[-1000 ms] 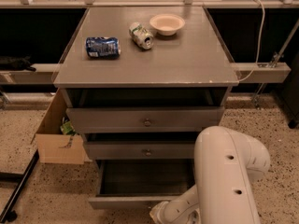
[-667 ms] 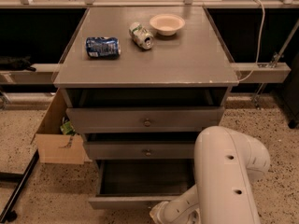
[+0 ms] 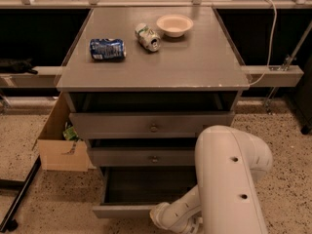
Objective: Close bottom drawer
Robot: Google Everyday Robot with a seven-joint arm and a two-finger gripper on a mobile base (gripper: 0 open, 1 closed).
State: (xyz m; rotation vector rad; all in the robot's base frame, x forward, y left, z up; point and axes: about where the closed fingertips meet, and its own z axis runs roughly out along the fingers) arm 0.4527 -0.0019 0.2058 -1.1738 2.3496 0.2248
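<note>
The bottom drawer stands pulled out, the pincer low against its front panel.

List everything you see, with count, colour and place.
grey metal cabinet: one, grey, centre
blue drink can: one, blue, lying on cabinet top, left
silver-green drink can: one, silver-green, lying mid-top
cream round bowl: one, cream, top rear
top grey drawer: one, grey, highest
middle grey drawer: one, grey, between
bottom grey drawer: one, grey, lowest, open
brown cardboard box: one, brown, floor left
white robot arm: one, white, front right
gripper: in view, against bottom drawer's front at lower edge
</note>
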